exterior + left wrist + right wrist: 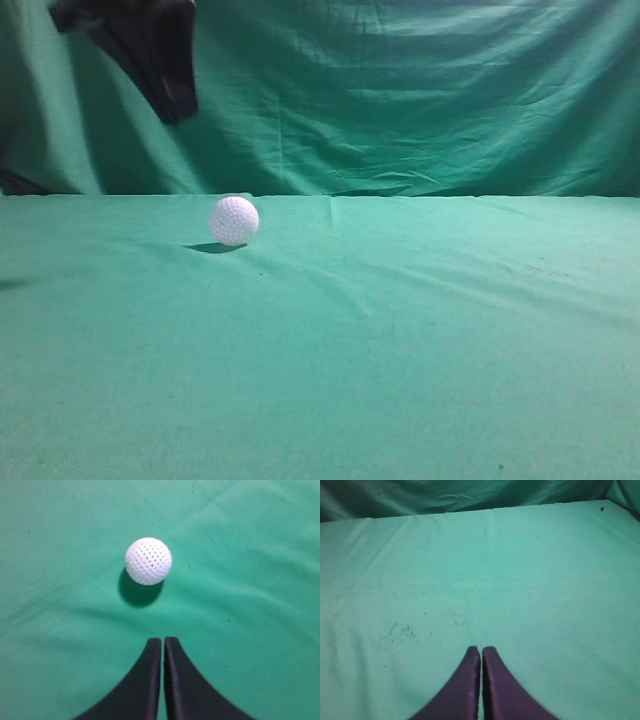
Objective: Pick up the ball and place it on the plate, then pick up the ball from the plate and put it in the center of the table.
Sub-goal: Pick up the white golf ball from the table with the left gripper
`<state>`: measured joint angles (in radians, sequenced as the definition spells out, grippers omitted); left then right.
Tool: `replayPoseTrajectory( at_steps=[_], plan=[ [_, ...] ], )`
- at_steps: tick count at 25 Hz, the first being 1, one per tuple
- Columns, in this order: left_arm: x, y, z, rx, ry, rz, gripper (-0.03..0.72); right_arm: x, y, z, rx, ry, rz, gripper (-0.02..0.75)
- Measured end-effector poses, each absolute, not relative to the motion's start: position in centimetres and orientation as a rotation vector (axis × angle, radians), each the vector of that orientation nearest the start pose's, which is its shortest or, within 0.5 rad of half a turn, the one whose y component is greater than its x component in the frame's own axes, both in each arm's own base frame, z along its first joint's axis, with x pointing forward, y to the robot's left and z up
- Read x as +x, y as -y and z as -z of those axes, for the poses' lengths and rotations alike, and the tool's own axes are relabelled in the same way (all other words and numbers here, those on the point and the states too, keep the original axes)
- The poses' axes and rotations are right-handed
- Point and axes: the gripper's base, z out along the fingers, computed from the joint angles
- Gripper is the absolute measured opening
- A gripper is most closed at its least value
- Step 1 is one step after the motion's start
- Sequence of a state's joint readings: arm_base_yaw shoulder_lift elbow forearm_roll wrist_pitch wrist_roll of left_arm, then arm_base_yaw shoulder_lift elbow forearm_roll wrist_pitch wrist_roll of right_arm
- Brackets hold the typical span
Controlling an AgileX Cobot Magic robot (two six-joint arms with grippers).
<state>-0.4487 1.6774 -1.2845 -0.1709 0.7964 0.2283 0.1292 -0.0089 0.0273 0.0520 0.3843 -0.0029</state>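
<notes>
The white dimpled ball (pixel 234 220) rests on the green cloth table (pixel 400 330), left of the middle. In the left wrist view the ball (pixel 148 561) lies on the table (pixel 260 580) ahead of my left gripper (pixel 163 640), which is shut and empty, raised above the cloth. In the exterior view the left arm (pixel 150 50) shows as a dark shape at the top left, above the ball. My right gripper (pixel 481 649) is shut and empty over bare table cloth (pixel 545 580). No plate shows in any view.
A draped green cloth backdrop (pixel 420 100) hangs behind the table's far edge. It also shows along the top of the right wrist view (pixel 445 495). Small dark specks (pixel 400 632) mark the cloth ahead of the right gripper.
</notes>
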Motion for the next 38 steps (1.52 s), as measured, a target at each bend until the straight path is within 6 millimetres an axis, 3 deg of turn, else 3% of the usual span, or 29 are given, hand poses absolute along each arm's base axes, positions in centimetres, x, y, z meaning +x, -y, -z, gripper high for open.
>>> replayPoseTrajectory(
  at_steps=[3,4,5,12,14,18,19,21,28,31,32,38],
  plan=[
    [33.7,17.7,-24.7,0.795,-2.613,0.269,0.000,5.2,-0.9,-17.0,-0.093,-1.886,-0.138,0.000],
    [34.3,18.0,-24.3,0.811,-2.613,0.265,0.050,5.2,-0.9,-17.0,-0.093,-1.886,-0.138,0.000],
    [34.9,18.3,-23.6,0.826,-2.626,0.261,0.050,5.2,-0.9,-17.0,-0.093,-1.886,-0.138,0.000],
    [37.6,19.7,-21.1,0.817,-2.656,0.281,0.576,5.2,-0.9,-17.0,-0.093,-1.886,-0.138,0.000],
    [38.1,20.0,-20.4,0.813,-2.666,0.283,0.648,5.2,-0.9,-17.0,-0.093,-1.886,-0.138,0.000],
    [39.1,20.5,-18.7,0.815,-2.688,0.282,0.645,5.2,-0.9,-17.0,-0.093,-1.886,-0.138,0.000],
    [39.3,20.6,-18.4,0.815,-2.690,0.281,0.570,5.2,-0.9,-17.0,-0.093,-1.886,-0.138,0.000],
    [39.7,20.8,-18.3,0.814,-2.684,0.282,0.519,5.2,-0.9,-17.0,-0.093,-1.886,-0.138,0.000],
    [40.0,20.9,-17.7,0.822,-2.702,0.279,0.510,5.2,-0.9,-17.0,-0.093,-1.886,-0.138,0.000],
    [39.9,20.9,-17.3,0.828,-2.719,0.277,0.346,5.2,-0.9,-17.0,-0.093,-1.886,-0.138,0.000],
    [39.9,20.9,-17.3,0.828,-2.719,0.278,0.309,5.2,-0.9,-17.0,-0.093,-1.886,-0.138,0.000],
    [40.7,21.3,-19.3,0.788,-2.712,0.288,0.311,5.2,-0.9,-17.0,-0.093,-1.886,-0.138,0.000]
  ],
)
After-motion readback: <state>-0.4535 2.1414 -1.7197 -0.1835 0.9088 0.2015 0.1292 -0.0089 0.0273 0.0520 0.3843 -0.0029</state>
